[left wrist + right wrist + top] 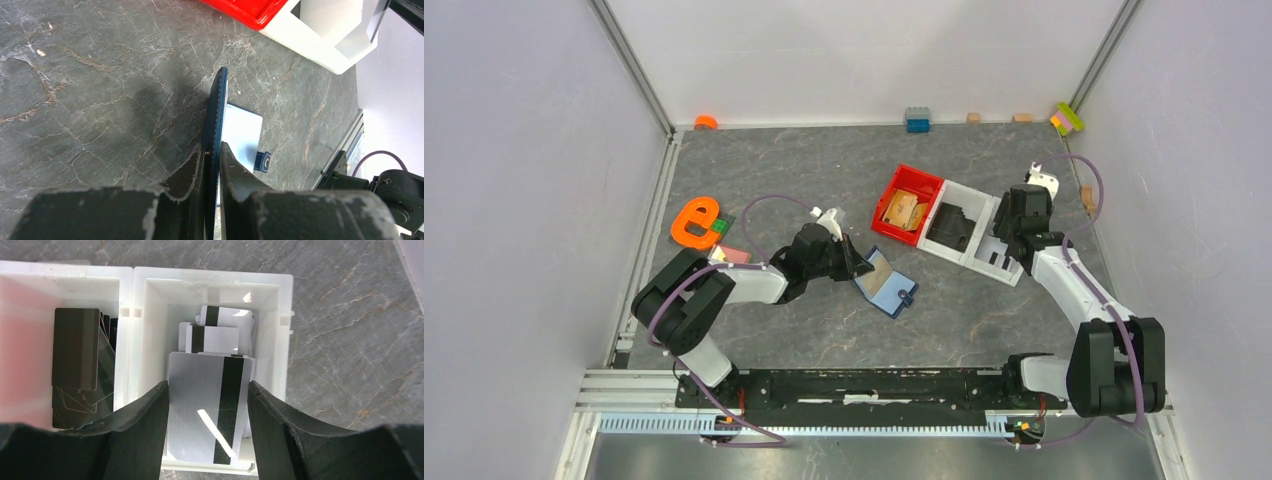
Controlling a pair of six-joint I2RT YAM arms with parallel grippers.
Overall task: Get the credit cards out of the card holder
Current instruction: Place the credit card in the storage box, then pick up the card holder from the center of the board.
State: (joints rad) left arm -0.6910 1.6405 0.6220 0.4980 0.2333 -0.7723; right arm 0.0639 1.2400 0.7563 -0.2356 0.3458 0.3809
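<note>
Pinching the card holder [218, 110] by its raised flap, our L pincer [213, 150] is clamped shut, propping it open on the surface [804, 330], tan credit card [883, 283] inside; pocket depth unseen. Farther, our R pincer [207, 385] grips a striped card [200, 405] over the white tray [212, 280], prob. to drop it; card front hidden.

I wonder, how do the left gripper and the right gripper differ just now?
The left gripper is pinched nearly shut on the navy card holder; the right gripper stands wide, a white striped card filling its gap. The left gripper is over the table; the right gripper is over the white tray. Both hold something thin and flat.
</note>
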